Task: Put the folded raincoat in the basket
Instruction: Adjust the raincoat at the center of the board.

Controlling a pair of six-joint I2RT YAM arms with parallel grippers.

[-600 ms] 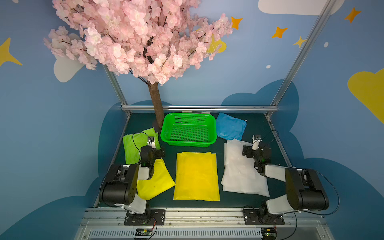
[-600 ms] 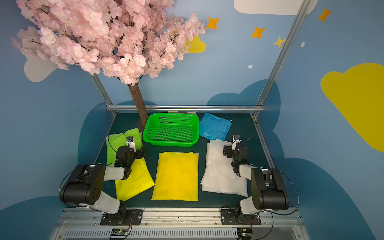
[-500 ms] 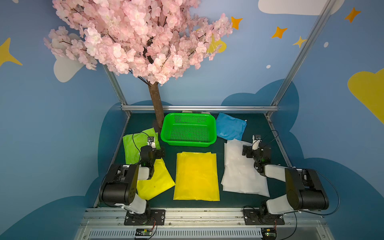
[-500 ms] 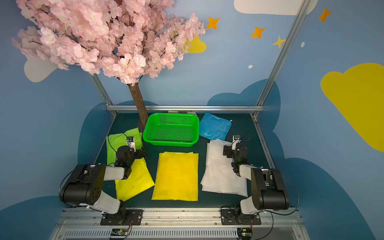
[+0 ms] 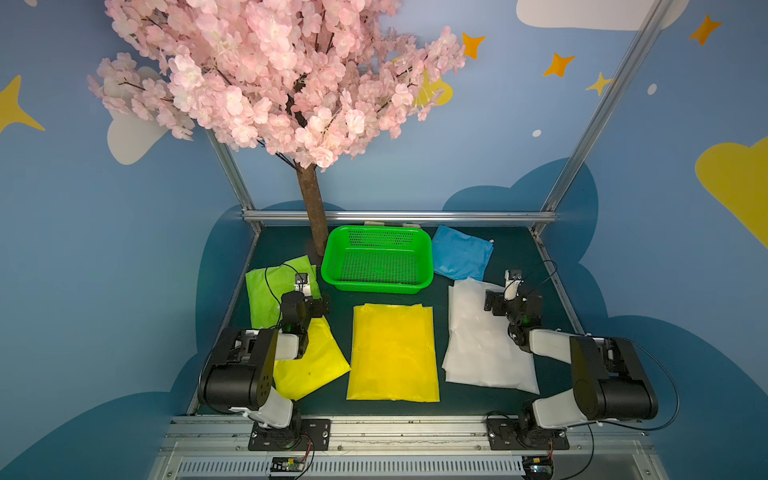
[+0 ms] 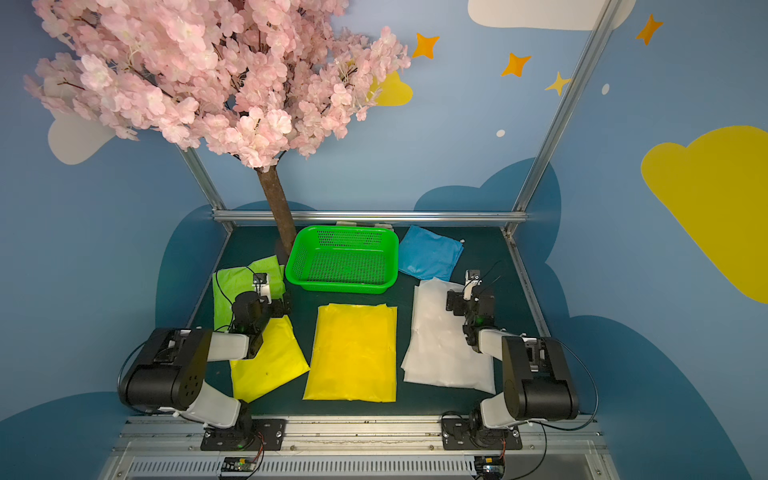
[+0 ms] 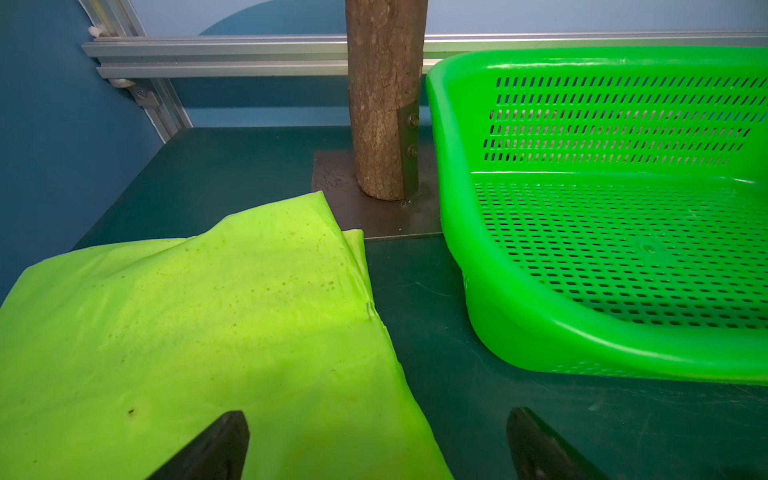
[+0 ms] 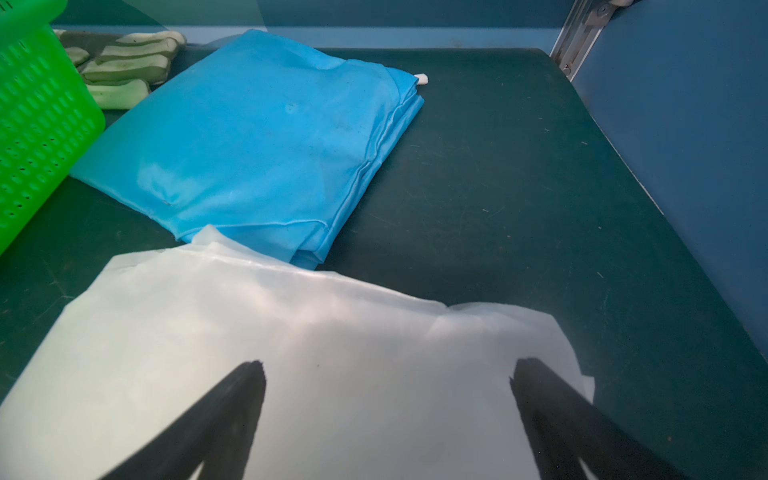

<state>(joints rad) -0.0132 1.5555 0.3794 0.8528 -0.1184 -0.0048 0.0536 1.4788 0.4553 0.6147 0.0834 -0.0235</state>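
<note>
**Inspector:** Top views first. Where is the basket?

**Assessor:** In both top views the green mesh basket (image 5: pixel 376 287) stands at 12 o'clock on the bench (image 5: pixel 515 257), just beside the tree trunk (image 5: pixel 311 216). The yellow folded raincoat (image 5: pixel 392 353) lies flat at 6 o'clock, outside the basket and apart from its front wall.

**Inspector:** Other garments?

**Assessor:** Blue folded raincoat (image 5: pixel 461 253) at 1 o'clock. White folded raincoat (image 5: pixel 482 353) at 3. Lime folded raincoat (image 5: pixel 266 286) at 10. Lemon folded raincoat (image 5: pixel 316 365) at 8.

**Inspector:** The arms?

**Assessor:** The left end effector (image 5: pixel 307 301) sits at the lime raincoat's edge. The right end effector (image 5: pixel 513 301) is over the white one.

**Inspector:** Left wrist view.

**Assessor:** The fingers (image 7: pixel 216 449) stand wide apart, gripping nothing. One is over the lime raincoat, the other over bare bench. The basket is near, its mesh floor in plain sight. The trunk stands on a metal base plate (image 7: pixel 332 183).

**Inspector:** Right wrist view.

**Assessor:** The jaws are spread wide and hold nothing, with both fingers (image 8: pixel 224 415) over the white raincoat. Its corner touches the blue one. Work gloves (image 8: pixel 120 62) lie behind the basket.
</note>
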